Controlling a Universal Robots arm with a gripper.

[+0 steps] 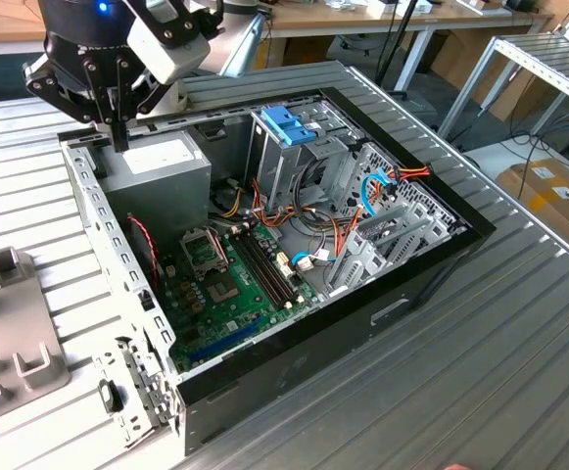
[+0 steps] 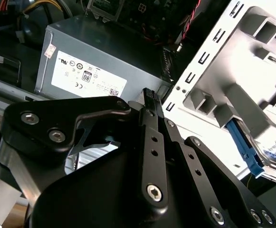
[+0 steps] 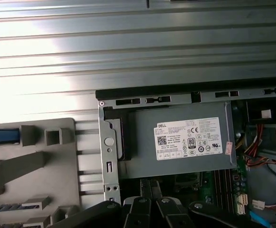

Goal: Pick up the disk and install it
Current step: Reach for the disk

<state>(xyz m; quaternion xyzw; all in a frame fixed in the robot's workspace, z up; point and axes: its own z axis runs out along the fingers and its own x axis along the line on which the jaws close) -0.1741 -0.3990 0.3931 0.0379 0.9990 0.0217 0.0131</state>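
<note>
My gripper point(image 1: 119, 135) hangs over the back left corner of the open computer case point(image 1: 431, 274), above the grey power supply box point(image 1: 162, 164). Its black fingers look pressed together with nothing between them in the second wrist view point(image 2: 149, 96) and in the first wrist view point(image 3: 147, 189). The disk point(image 2: 246, 149) lies in the pale grey fixture tray point(image 2: 252, 61) outside the case. Only its blue side rail and a bit of its label edge show. In the first wrist view the disk's blue rail point(image 3: 2, 136) peeks out at the tray's point(image 3: 38, 161) edge.
Inside the case stand a tall metal cage with a blue plastic top point(image 1: 289, 125), the green motherboard point(image 1: 235, 284) and bundles of orange and blue cables point(image 1: 362, 211). The case rests on a ribbed metal table point(image 1: 519, 343). The fixture tray point(image 1: 10, 333) lies at the exterior view's left.
</note>
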